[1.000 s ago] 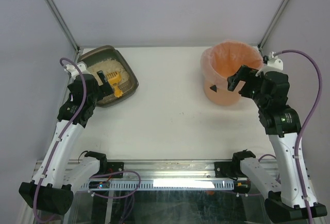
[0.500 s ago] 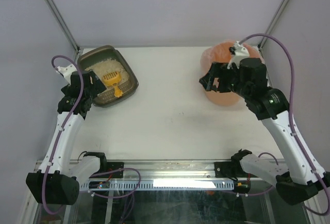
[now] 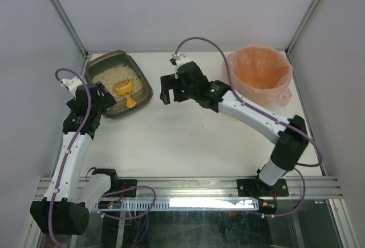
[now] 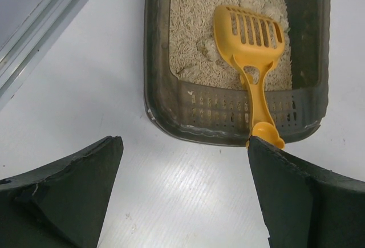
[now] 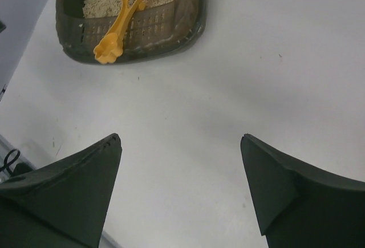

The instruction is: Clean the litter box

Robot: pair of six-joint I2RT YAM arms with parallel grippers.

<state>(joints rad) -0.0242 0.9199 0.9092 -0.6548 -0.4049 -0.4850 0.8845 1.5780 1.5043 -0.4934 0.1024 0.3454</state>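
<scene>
Plainly, yellow scoop (image 4: 255,97) in litter box (image 4: 157,88), handle over rim.

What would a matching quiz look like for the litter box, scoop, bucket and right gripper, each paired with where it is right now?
Things:
1. litter box
2. scoop
3. bucket
4. right gripper

Places:
a. far right of the table
b. lying on the litter, handle over the rim
c. far left corner of the table
d. open, over bare table near the middle

Pairs: 1-c, 2-b, 3-a, 4-d
</scene>
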